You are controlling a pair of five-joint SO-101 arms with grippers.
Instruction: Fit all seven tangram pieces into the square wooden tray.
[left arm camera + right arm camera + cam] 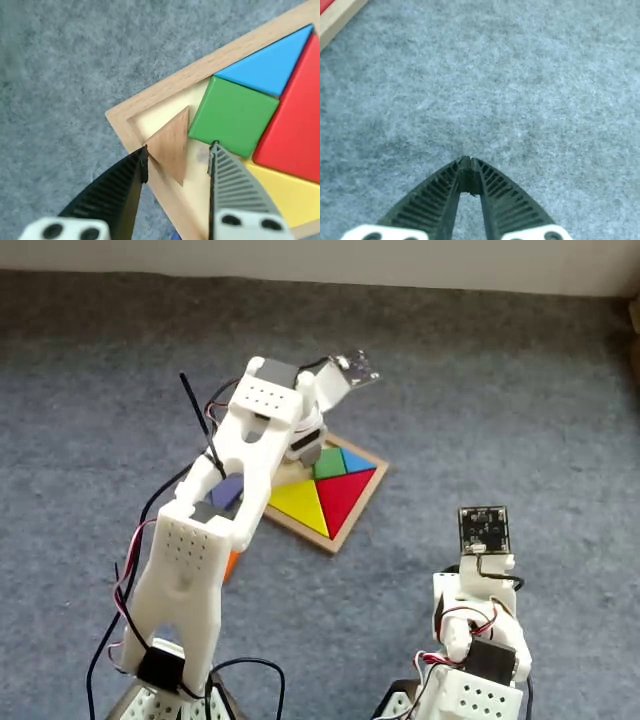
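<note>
Now the left gripper (pixel 178 159) hangs over one corner of the square wooden tray (pixel 165 87), with its jaws spread wide and nothing held between them. Between the two fingers lies a wooden triangle (pixel 170 147) in the light, uncovered corner of the tray; one of its edges runs along the rim and partly over it, and the black finger (pixel 131 182) touches its corner, while the grey finger (pixel 227 180) stays apart from it. Just beside the triangle sits the green square (pixel 232 117), and next to it the blue triangle (pixel 272 62), the red triangle (pixel 295 135) and the yellow triangle (pixel 290 195) lie flat inside the tray. In the high view an orange piece (pixel 231 565) lies on the grey carpet (pixel 520 400), partly under the left arm and outside the tray. The right gripper (pixel 466 170) is well apart from the tray, above bare carpet, with its fingertips pressed together on nothing
</note>
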